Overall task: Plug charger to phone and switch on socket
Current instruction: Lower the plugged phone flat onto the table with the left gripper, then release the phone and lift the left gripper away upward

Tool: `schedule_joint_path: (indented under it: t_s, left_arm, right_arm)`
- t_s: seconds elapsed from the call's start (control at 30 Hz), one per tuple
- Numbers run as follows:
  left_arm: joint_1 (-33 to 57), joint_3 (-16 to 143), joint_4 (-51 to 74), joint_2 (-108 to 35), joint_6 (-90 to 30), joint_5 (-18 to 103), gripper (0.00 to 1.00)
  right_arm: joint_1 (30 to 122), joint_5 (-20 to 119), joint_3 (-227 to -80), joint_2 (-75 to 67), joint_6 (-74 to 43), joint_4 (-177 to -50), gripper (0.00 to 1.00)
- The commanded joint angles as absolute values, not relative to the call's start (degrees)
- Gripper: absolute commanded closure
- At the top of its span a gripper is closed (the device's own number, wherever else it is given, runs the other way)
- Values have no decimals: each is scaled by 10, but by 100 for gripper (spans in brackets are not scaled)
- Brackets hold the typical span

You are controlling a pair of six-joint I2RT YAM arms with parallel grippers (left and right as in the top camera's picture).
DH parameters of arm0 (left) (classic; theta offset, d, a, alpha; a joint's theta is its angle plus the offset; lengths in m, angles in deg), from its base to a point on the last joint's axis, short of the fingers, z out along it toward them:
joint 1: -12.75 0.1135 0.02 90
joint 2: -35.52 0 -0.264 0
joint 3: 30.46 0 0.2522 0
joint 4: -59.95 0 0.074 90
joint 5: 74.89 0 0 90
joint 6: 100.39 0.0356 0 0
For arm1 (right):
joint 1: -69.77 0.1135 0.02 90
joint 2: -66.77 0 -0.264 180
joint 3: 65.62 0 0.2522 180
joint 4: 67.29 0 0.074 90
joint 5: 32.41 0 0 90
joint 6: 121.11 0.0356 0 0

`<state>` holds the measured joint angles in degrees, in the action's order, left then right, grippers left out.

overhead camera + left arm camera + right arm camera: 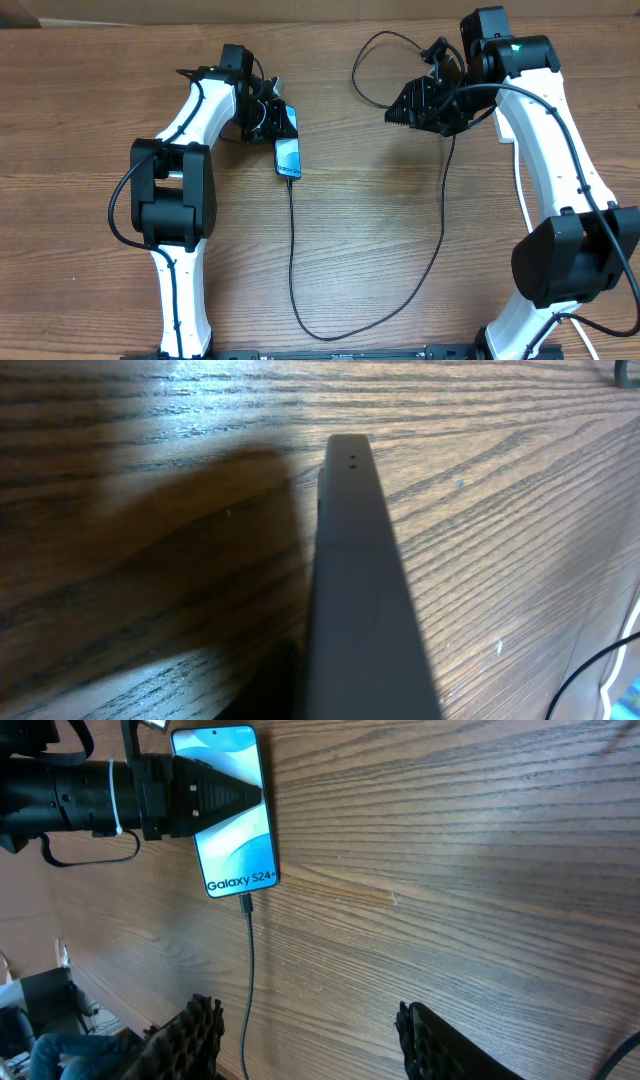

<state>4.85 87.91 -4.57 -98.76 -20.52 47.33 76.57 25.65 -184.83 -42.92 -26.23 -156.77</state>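
The phone (288, 152) is held tilted on its long edge by my left hand, with its blue screen lit, and I place everything else from it. The left hand (265, 115) sits at the phone's top end, and in the right wrist view its dark tip reaches across the upper screen. It is clenched on the phone's front and back. Its own camera shows only a grey bar (360, 590) against the wood grain.

The charger (292, 250) leaves the phone's bottom edge, where its small connector looks seated in the port. It runs straight away from that end, then sweeps round in a wide curve toward the right hand (420, 105). That hand hovers well off to the phone's side, fingers spread, with nothing between them. I cannot find the socket in any view.

The phone is a stiff, slick slab, probably light enough to skate on the wood if set down and nudged. I hold it near the top, clear of the port. The charger is thin and limp, so it will drag and twist rather than push. Its only firm hold is the connector body right at the phone's bottom edge. That should be gripped squarely, since a sideways tug could strain the plug. With the plug apparently in, the switch looks like the step left.
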Motion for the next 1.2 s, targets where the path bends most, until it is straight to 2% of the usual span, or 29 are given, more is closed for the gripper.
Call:
schedule_joint_path:
  t_s: [0.0,0.13,0.37,0.6,0.67,0.87,1.17]
  left_arm:
    - [44,888,-46,-988,-203,474,83]
    - [44,888,-50,-988,-209,457,77]
    - [44,888,-61,-988,-209,445,74]
    - [44,888,-67,-988,-209,445,55]
    - [45,888,-69,-988,-209,445,52]
    - [45,888,-72,-988,-209,445,57]
    - [45,888,-82,-988,-210,428,58]
  right_arm:
    - [769,261,-1859,-428,-267,-1568,43]
    - [769,270,-1859,-428,-267,-1571,43]
    - [769,272,-1859,-428,-267,-1573,43]
    - [769,272,-1859,-428,-267,-1573,43]
    - [769,272,-1859,-428,-267,-1573,43]
    - [769,272,-1859,-428,-267,-1575,43]
    - [769,272,-1859,-428,-268,-1577,43]
